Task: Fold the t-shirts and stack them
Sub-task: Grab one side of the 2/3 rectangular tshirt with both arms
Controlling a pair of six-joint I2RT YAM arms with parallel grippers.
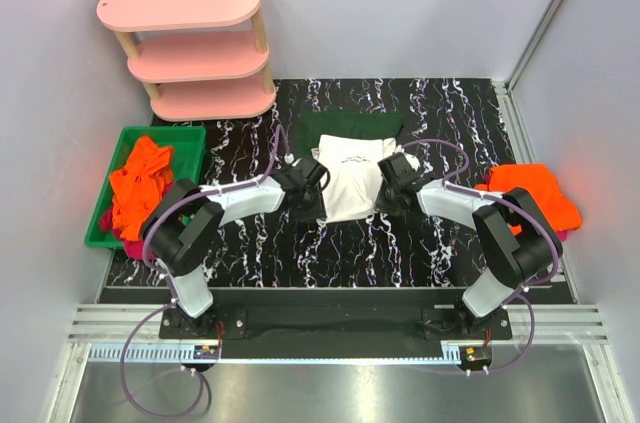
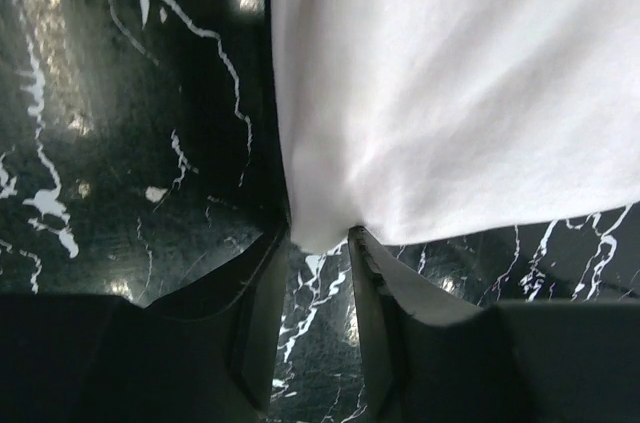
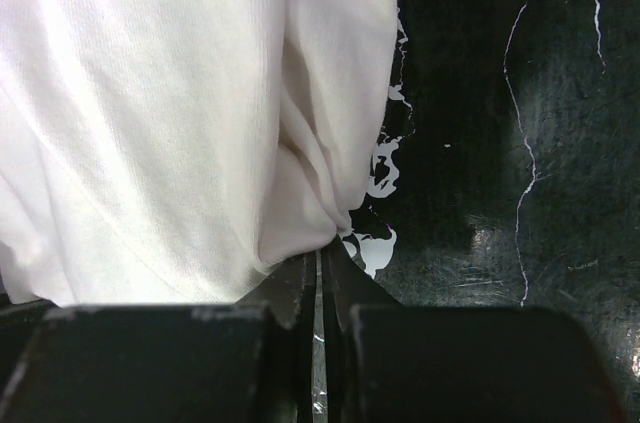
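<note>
One white t-shirt [image 1: 350, 185] lies mid-table, partly folded into a rough rectangle. Its long axis runs near to far, with the collar end pointing to the far edge and the hem toward the arms. The cloth is a soft matte knit with shallow wrinkles and small dark lettering on the far half; a folded dark green t-shirt beyond it spreads wider than the folded body. The left gripper [image 1: 318, 178] is at the shirt's left edge. In the wrist view its jaws stand apart, a corner of white fabric sits right at the tips [image 2: 318, 239], and marble shows through the gap, so it is open and not clamping. The right gripper [image 1: 385, 175] is at the right edge, its jaws closed to a thin slit [image 3: 322, 255] with white cloth puckered into the tips, pinching the t-shirt's edge. The table [image 1: 400, 253] is glossy black with white marble veining. To the left, a green bin [image 1: 190, 138] of hard plastic holds crumpled orange t-shirts [image 1: 140, 183]. On the right, an orange t-shirt pile [image 1: 540, 193] lies flat-ish with magenta cloth [image 1: 566, 235] peeking out under it. At far left stands a pink shelf [image 1: 190, 43] with three oval tiers on pale wood posts.
</note>
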